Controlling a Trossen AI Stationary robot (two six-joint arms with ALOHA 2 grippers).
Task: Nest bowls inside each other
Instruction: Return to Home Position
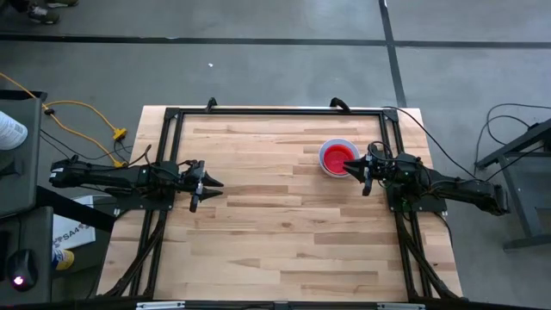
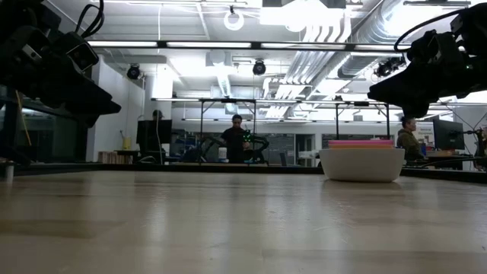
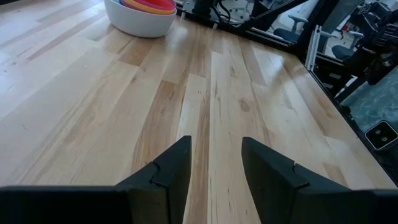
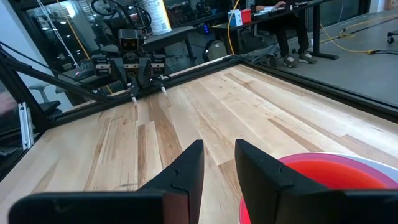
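Wooden table carries the bowls as one nested stack on the right arm's side. The white bowl is the outer one and the red bowl sits on top, inside the others. Right gripper hangs raised just beside the stack, near its rim, with fingers a little apart and nothing between them. Left gripper waits well apart on the left side, fingers also slightly apart, empty.
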